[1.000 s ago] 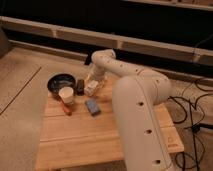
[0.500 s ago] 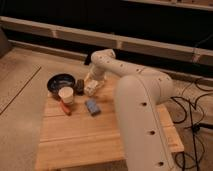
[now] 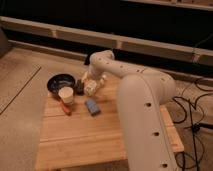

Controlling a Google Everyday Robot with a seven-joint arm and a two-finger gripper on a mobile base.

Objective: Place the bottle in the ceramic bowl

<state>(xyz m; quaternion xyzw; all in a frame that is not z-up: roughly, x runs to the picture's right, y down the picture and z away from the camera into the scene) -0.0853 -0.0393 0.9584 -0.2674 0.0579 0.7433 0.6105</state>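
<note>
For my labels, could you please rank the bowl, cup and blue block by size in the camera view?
Largest: ceramic bowl.
Then white cup and blue block: alike, unranked.
The tool is beside the bowl.

Tool (image 3: 88, 86) right of ceramic bowl (image 3: 53, 83)

whitish bottle (image 3: 90, 88) held in the hand (image 3: 84, 86) just right of the dark bowl (image 3: 59, 82).
</note>
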